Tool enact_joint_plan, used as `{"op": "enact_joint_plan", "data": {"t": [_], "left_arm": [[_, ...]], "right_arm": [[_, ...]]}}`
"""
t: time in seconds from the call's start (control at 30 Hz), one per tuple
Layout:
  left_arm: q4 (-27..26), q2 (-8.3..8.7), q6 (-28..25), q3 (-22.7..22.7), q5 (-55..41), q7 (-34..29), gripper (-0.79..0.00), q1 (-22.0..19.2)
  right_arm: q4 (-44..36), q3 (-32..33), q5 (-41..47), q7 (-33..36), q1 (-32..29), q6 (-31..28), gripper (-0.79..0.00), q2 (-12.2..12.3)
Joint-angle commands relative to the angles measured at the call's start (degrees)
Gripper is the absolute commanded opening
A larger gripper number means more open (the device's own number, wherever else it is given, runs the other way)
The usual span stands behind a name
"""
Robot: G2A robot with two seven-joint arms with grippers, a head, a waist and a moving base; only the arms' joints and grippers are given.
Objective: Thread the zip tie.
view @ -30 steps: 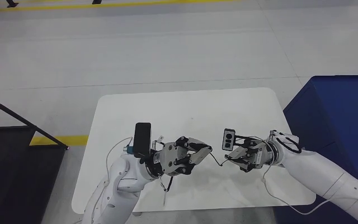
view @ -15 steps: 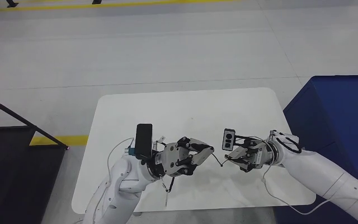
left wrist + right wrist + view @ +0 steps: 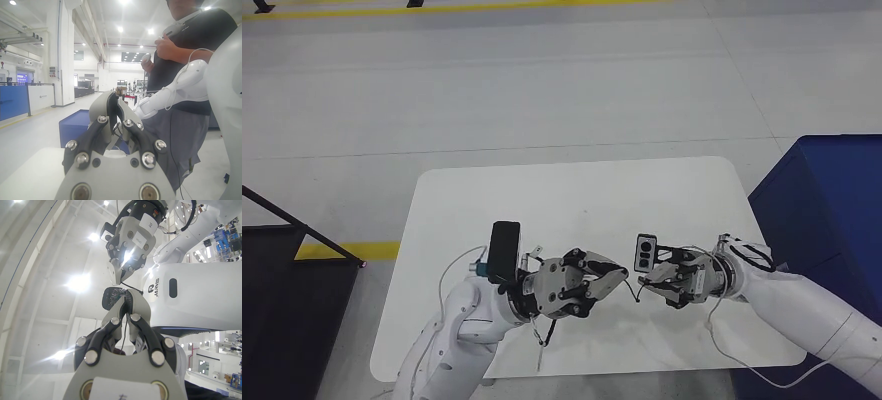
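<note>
Zip tie point(image 3: 130, 287) stretches between our two end effectors, over the worktop point(image 3: 572, 195): left end effector point(image 3: 618, 277) pinches one end, right end effector point(image 3: 644, 292) clamps the other. We should feed slowly, keeping tip and head aligned.

We saw a thin black zip tie point(image 3: 630, 288), lifted over the table's point(image 3: 542, 200) 6 o'clock side, short span sagging slightly, 9 o'clock end pinched in the left gripper point(image 3: 619, 276), 3 o'clock end pinched in the right gripper point(image 3: 643, 293).
</note>
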Motion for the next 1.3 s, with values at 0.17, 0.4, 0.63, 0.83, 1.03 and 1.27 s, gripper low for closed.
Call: {"op": "enact_joint_plan", "data": {"t": [0.17, 0.4, 0.63, 0.83, 1.03, 1.27], "left_arm": [[0.2, -0.02, 0.1, -0.5, -2.7, 1.4, -0.785, 0.0], [0.1, -0.02, 0.3, -0.6, -2.6, 1.4, -0.785, 0.0], [0.1, -0.02, 0.3, -0.6, -2.6, 1.4, -0.785, 0.0], [-0.1, -0.03, 0.8, -0.6, -2.8, 1.4, -0.785, 0.2], [-1.0, 0.13, 1.4, -1.3, -3.5, 1.2, -0.785, 1.5], [-1.0, 0.07, -0.2, -1.5, -5.2, 3.4, -0.785, 2.2]], "right_arm": [[-1.1, -0.7, 4.4, -2.2, 0.0, 2.2, -0.785, -0.6], [-1.2, -0.7, 4.6, -2.3, 0.0, 2.3, -0.785, -0.7], [-1.2, -0.7, 4.6, -2.3, 0.0, 2.3, -0.785, -0.7], [-1.7, -0.3, 4.8, -3.4, -0.3, 1.7, -0.785, -0.8], [-2.9, 2.5, 7.6, -4.3, -2.5, 1.7, -0.785, -1.3], [-3.4, 5.0, 8.1, -4.9, -4.7, 3.1, -0.785, -1.9]]}}
